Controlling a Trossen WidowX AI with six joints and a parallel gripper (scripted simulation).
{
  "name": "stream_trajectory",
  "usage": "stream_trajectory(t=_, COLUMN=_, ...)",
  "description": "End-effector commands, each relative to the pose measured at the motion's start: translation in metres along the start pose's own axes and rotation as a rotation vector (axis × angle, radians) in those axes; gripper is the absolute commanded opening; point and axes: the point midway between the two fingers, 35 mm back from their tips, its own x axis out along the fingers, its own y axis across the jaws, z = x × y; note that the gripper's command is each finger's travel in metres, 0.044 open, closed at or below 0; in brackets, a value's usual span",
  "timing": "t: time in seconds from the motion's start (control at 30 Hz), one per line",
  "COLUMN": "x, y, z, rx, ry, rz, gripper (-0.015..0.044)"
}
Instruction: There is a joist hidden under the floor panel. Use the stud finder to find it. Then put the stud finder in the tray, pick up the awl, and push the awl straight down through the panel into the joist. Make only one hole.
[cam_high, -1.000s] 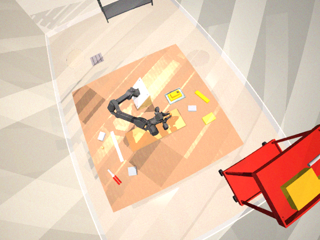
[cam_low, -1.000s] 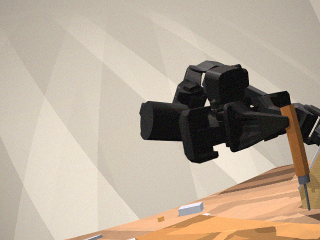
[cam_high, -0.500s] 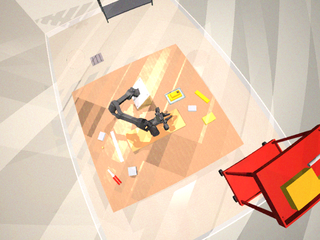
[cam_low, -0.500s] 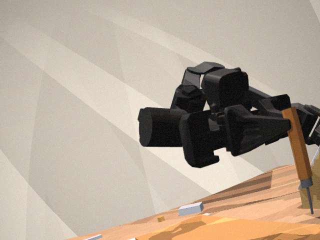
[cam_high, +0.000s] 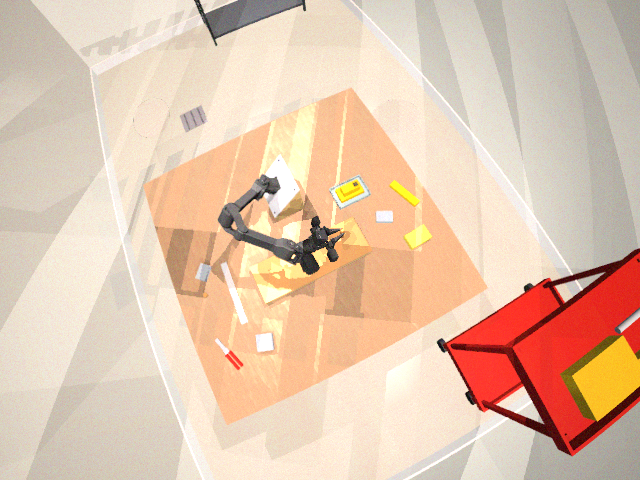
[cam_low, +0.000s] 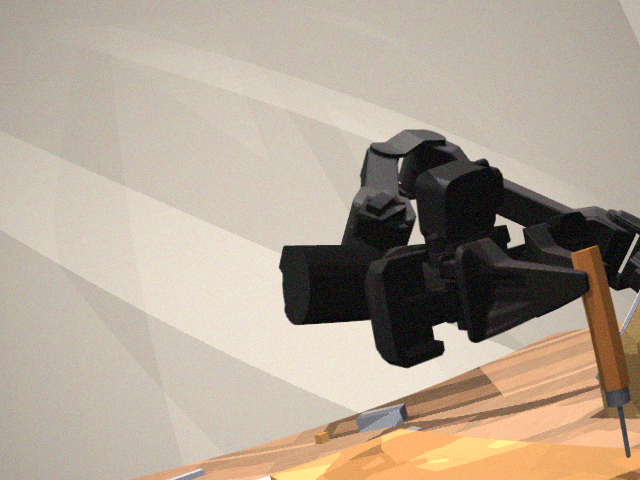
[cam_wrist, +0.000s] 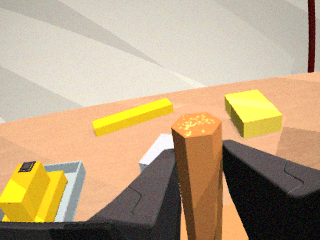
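My gripper (cam_high: 341, 235) (cam_low: 587, 284) (cam_wrist: 198, 155) is shut on the awl's orange six-sided handle, near its top. The awl (cam_low: 604, 330) (cam_wrist: 200, 172) hangs roughly upright with its thin grey point down, over the floor panel (cam_high: 281, 286) (cam_low: 465, 462). The exterior view shows the tip against the panel's surface near its far edge; whether it touches cannot be told. The wrist view does not show the tip. The yellow stud finder (cam_high: 349, 191) (cam_wrist: 25, 195) lies in the pale grey tray (cam_wrist: 78, 187). The joist is hidden; I see no hole in the panel.
A yellow bar (cam_high: 404, 192) (cam_wrist: 132, 116), a yellow block (cam_high: 417, 236) (cam_wrist: 254, 112) and a pale block (cam_high: 384, 216) (cam_wrist: 156, 152) lie beyond the panel. A white strip (cam_high: 234, 293), a red-handled tool (cam_high: 232, 357) and a white block (cam_high: 264, 342) lie on the other side.
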Motion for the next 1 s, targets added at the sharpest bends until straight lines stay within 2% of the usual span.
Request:
stream_trajectory(t=0.0, x=0.001, y=0.000, z=-0.002, rx=-0.008, ry=-0.011, rz=0.001, gripper=0.0000)
stream_trajectory(t=0.97, x=0.008, y=0.000, z=-0.043, rx=-0.008, ry=-0.009, rz=0.001, gripper=0.0000)
